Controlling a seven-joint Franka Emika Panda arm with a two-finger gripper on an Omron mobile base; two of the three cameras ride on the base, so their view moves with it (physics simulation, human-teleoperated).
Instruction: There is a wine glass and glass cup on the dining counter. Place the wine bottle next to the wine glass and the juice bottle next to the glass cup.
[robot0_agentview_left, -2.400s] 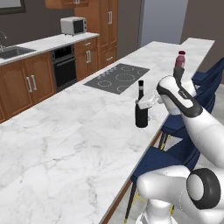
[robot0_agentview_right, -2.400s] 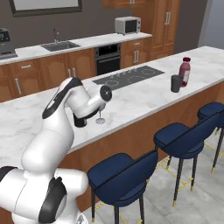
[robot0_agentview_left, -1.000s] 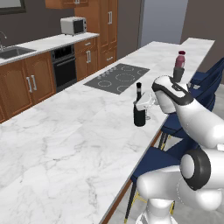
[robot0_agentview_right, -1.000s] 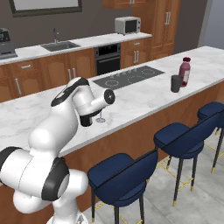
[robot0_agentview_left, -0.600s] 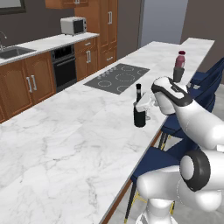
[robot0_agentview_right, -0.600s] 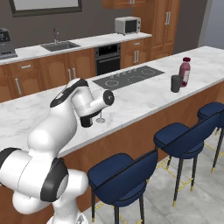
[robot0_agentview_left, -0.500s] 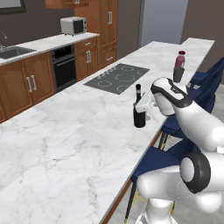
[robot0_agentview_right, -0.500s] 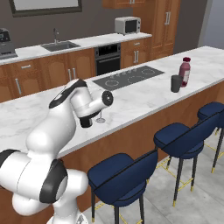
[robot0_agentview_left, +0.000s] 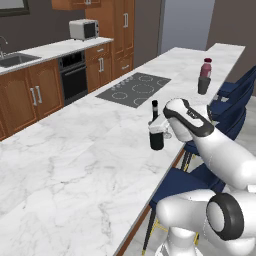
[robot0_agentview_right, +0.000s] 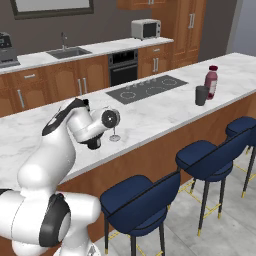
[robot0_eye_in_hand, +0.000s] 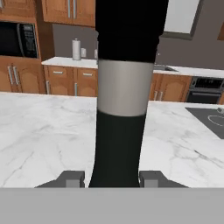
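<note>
Grip: gripper (robot0_eye_in_hand: 112, 179) clamping wine bottle (robot0_agentview_left: 156, 133) high on its body, one fingertip (robot0_eye_in_hand: 70, 178) each side, jaws narrow around it
Bottle position: standing upright between the jaws, base seeming to rest on dining counter (robot0_agentview_left: 65, 150); contact with the top not clearly visible
Wine glass: wine glass (robot0_agentview_right: 114, 133) sitting just beside the gripper, on its far side toward the counter edge, partly hidden by the wrist
Juice pair: juice bottle (robot0_agentview_left: 205, 70) and glass cup (robot0_agentview_left: 202, 85) standing well beyond the gripper, far along the counter, close together, looking already paired
Handling, bottle: judging rigid, smooth, likely slippery glass; tall and narrow, so tipping easily if nudged at the neck
Best hold: gripping the upper body under the pale label band, as now; avoiding slim neck and cap
Handling, glass: looking thin and fragile, light, toppling on a light knock
Risk: opening and backing away risking a brush against the glass next to the hand
Progress: bottle appearing placed next to the glass, release pending
</note>
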